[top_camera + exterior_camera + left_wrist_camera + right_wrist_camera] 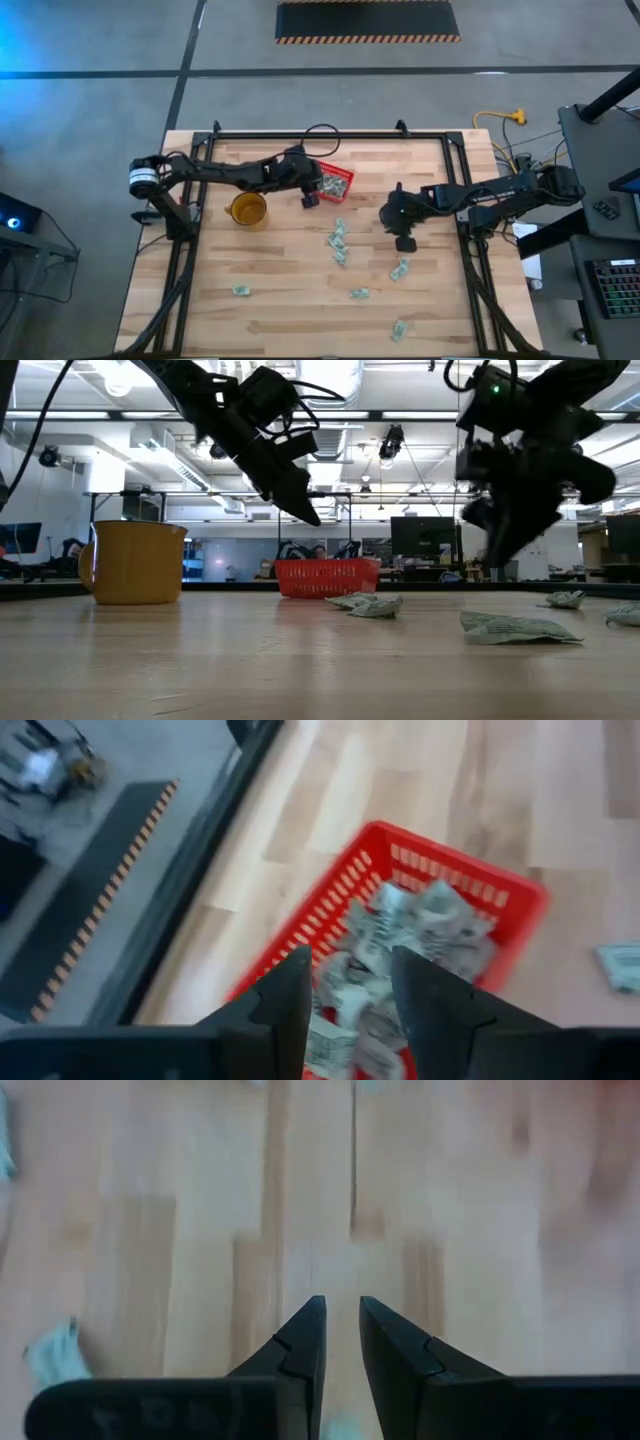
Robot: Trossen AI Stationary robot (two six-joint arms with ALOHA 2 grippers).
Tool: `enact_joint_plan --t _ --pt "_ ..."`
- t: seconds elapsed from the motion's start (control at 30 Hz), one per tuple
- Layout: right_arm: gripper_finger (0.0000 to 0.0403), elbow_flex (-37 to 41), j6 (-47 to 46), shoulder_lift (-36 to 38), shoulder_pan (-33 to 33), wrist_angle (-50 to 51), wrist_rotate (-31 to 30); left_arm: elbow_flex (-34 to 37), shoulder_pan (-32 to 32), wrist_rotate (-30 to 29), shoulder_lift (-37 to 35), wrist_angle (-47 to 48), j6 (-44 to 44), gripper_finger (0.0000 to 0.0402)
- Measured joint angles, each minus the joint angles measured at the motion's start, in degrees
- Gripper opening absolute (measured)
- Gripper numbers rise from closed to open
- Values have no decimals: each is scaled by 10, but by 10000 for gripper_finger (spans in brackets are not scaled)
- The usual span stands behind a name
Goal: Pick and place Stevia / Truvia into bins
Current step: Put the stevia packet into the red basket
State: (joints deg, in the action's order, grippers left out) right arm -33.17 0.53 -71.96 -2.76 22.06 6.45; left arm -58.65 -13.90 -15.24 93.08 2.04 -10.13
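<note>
The red basket [337, 180] stands at the table's far middle, and several pale green sachets [420, 925] lie in it. My left gripper [350, 965] hangs open above the basket's left near edge [311, 197], slanting down, nothing pinched between its fingertips. More sachets [338, 240] lie loose on the wood toward the near side. My right gripper [342, 1305] hovers over bare wood right of centre [405, 238]. Its fingers stand a narrow gap apart with nothing between the tips. One loose sachet [400, 268] lies just near of it.
A yellow mug [248, 210] stands left of the basket, close under my left arm. A black frame [330, 135] runs along the table's far edge and sides. Loose sachets [515, 628] are scattered over the near half, with bare wood between them.
</note>
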Motion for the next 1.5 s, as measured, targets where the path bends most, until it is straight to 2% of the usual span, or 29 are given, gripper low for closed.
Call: enact_joint_plan --t 0.13,0.27,0.6,0.87,1.17,1.5 --pt "56 -6 -89 3 0 94 -4 1 14 3 0 24 22 123" --pt "56 -5 -161 4 0 144 -18 6 35 5 0 36 23 123" --pt "56 -5 -209 4 0 190 -154 8 50 6 0 33 19 123" --pt "56 1 -331 5 -1 271 -241 8 50 6 -1 30 23 123" --pt "62 6 -332 5 -1 237 -243 8 50 6 -1 30 23 123" --pt "130 6 -369 5 -1 236 -238 8 50 4 -1 30 23 123"
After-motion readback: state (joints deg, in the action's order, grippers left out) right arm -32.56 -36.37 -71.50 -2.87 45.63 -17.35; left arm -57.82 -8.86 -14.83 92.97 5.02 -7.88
